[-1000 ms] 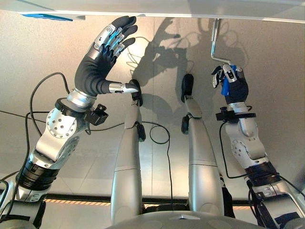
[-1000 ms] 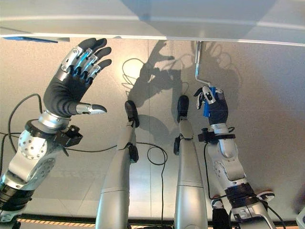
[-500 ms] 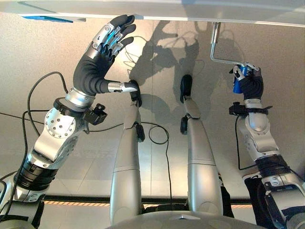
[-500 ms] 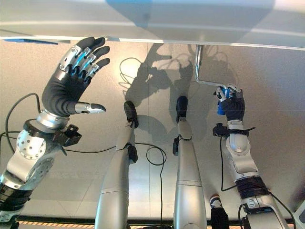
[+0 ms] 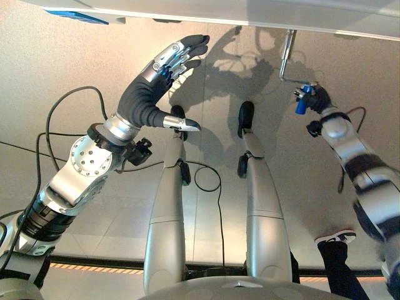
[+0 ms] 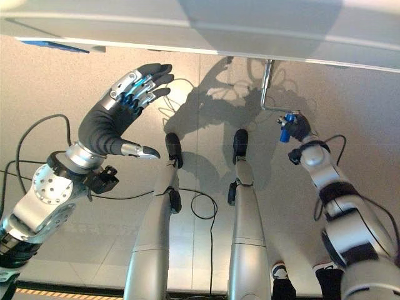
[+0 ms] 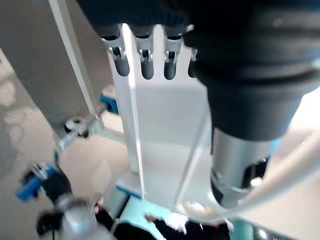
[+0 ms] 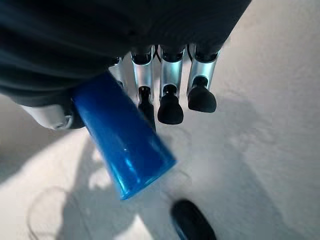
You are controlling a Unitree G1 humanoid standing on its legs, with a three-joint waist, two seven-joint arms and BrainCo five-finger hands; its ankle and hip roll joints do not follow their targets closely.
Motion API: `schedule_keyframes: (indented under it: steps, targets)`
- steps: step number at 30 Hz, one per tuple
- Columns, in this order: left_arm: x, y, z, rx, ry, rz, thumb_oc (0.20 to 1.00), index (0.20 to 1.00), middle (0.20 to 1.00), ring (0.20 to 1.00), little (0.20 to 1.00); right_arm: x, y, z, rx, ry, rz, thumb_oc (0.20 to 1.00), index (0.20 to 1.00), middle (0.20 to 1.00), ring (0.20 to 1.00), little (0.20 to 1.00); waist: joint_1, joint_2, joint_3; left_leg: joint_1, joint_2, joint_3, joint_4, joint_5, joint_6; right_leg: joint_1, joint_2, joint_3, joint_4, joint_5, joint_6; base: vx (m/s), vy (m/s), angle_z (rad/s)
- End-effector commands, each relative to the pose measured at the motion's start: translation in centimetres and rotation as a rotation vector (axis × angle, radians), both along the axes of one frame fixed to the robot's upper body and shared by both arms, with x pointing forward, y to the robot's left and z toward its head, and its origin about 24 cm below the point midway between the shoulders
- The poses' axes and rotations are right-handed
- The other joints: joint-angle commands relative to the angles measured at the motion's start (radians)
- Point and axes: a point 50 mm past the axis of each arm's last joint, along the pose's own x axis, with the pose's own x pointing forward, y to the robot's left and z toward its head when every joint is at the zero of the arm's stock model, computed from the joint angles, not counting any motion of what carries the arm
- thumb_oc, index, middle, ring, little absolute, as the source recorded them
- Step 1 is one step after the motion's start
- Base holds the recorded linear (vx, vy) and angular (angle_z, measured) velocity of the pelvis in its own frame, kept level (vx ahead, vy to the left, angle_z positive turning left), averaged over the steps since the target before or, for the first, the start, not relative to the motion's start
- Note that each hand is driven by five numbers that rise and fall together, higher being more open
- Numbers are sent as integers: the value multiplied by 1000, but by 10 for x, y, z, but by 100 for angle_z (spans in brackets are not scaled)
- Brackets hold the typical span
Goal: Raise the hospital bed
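The hospital bed's white edge (image 5: 250,11) runs across the top of the eye views. A bent metal crank (image 5: 285,60) hangs from it and ends in a blue grip (image 5: 300,104). My right hand (image 5: 319,99) is shut on that grip, arm stretched far out. In the right wrist view the blue grip (image 8: 123,145) lies in the palm under curled fingers (image 8: 170,105). My left hand (image 5: 154,82) is open, fingers straight and thumb out, raised just below the bed edge and holding nothing. The left wrist view looks past its fingers (image 7: 145,62) at a white bed panel (image 7: 167,132) and the crank (image 7: 80,131).
A blue label (image 5: 75,15) sits on the bed edge at the far left. A person's shoe (image 5: 335,237) stands on the speckled floor at the lower right, close to my right arm.
My right hand has carried the blue grip round with the crank, and the arm has stretched out further. My left hand has shifted right and tilted, still open.
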Motion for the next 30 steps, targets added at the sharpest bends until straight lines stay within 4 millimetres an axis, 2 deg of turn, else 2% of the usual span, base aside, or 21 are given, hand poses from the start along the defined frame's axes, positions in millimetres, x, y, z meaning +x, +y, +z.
schedule_keyframes:
  steps: [1,3,4,5,6,7,8,9,10,12,13,14,15,17,21,22,24,25,30]
  targets:
    - [-8,-9,8,-82,-67,-58,1000,1000,1000,1000,1000,-19,-40,-24,-137,220,-170,200,200,200,200,200,18,84,-6,25,4,-3,100,-112,-20,40,27,-51,-42,31,55,0,0,0]
    - [-5,-11,8,-112,-65,-52,1000,1000,1000,1000,1000,-4,-9,-22,-202,240,-76,200,200,200,200,200,25,87,-6,23,5,-4,102,-113,-17,36,29,-51,-38,30,55,0,0,0]
    - [-5,-11,8,-113,-65,-51,1000,1000,1000,1000,1000,-4,-9,-22,-203,240,-75,200,200,200,200,200,24,87,-6,23,5,-4,103,-113,-17,35,29,-51,-38,30,55,0,0,0]
    - [-3,-13,9,-130,-67,-45,1000,1000,1000,1000,1000,6,24,-24,-282,258,26,200,200,200,200,200,27,87,-6,20,6,-3,107,-115,-16,33,31,-50,-38,29,54,4,-6,-4]
    - [-3,-14,8,-141,-62,-46,1000,1000,1000,1000,1000,9,41,-28,-318,276,85,200,200,200,200,200,27,87,-6,21,7,-3,106,-115,-16,33,31,-51,-37,28,53,4,-9,-4]
    - [-3,-15,8,-161,-60,-47,1000,1000,1000,1000,1000,11,55,-32,-303,277,112,200,200,200,200,200,28,87,-6,19,6,-4,107,-114,-15,30,32,-51,-35,29,53,1,-6,-4]
    - [-3,-15,8,-161,-60,-46,1000,1000,1000,1000,1000,11,55,-32,-304,277,112,200,200,200,200,200,27,87,-6,19,6,-4,107,-114,-15,30,31,-51,-35,29,53,0,0,0]
    - [-1,-14,7,-185,-53,-29,1000,1000,1000,1000,1000,14,79,-36,-377,294,181,200,200,200,200,200,31,90,-6,16,6,-4,105,-113,-15,26,33,-51,-34,29,53,0,0,0]
    - [-1,-14,6,-193,-50,-23,1000,1000,1000,1000,1000,15,94,-39,-451,301,236,200,200,200,200,200,30,90,-6,15,6,-4,107,-114,-14,23,33,-51,-34,29,53,0,0,0]
    - [0,-13,7,-203,-55,-9,1000,1000,1000,1000,1000,15,115,-43,-548,301,313,200,200,200,200,200,27,88,-6,15,7,-4,104,-115,-14,22,33,-50,-35,28,53,7,8,-4]
    - [0,-13,7,-203,-55,-8,1000,1000,1000,1000,1000,15,115,-44,-549,301,314,200,200,200,200,200,26,88,-6,15,7,-4,104,-115,-14,22,33,-50,-35,28,53,7,3,-4]
    - [0,-11,6,-217,-56,3,1000,1000,1000,1000,1000,14,137,-47,-616,290,389,200,200,200,200,200,25,89,-6,14,6,-6,101,-114,-14,20,33,-50,-35,28,54,4,3,-3]
    - [0,-11,6,-218,-56,4,1000,1000,1000,1000,1000,14,137,-47,-617,290,390,200,200,200,200,200,24,89,-6,14,6,-6,101,-114,-14,20,33,-50,-34,27,54,4,6,-3]
    - [0,-8,6,-236,-55,26,1000,1000,1000,1000,1000,10,166,-47,-613,248,492,200,200,200,200,200,20,85,-6,14,5,-7,99,-114,-15,18,30,-49,-36,29,54,0,0,0]
    - [1,-8,6,-258,-53,28,1000,1000,1000,1000,1000,4,199,-42,-626,176,612,200,200,200,200,200,17,83,-6,11,3,-7,102,-114,-14,15,29,-48,-34,29,54,0,0,0]
    - [1,-8,6,-258,-53,28,1000,1000,1000,1000,1000,4,199,-42,-626,176,612,200,200,200,200,200,17,83,-6,11,3,-7,102,-114,-14,15,29,-48,-34,29,54,0,0,0]
    - [0,-10,6,-282,-52,11,1000,1000,1000,1000,1000,-3,222,-43,-640,148,696,200,200,200,200,200,21,88,-6,14,1,-6,102,-115,-14,18,26,-48,-35,28,53,0,0,0]
    - [0,-10,6,-282,-52,12,1000,1000,1000,1000,1000,-3,222,-43,-640,148,696,200,200,200,200,200,21,88,-6,14,1,-6,102,-115,-14,18,26,-48,-35,28,53,0,0,0]
    - [-3,-11,7,-293,-57,-8,1000,1000,1000,1000,1000,-17,252,-38,-553,70,835,200,200,200,200,200,25,91,-6,17,0,-6,102,-114,-14,23,22,-50,-41,32,54,0,0,0]
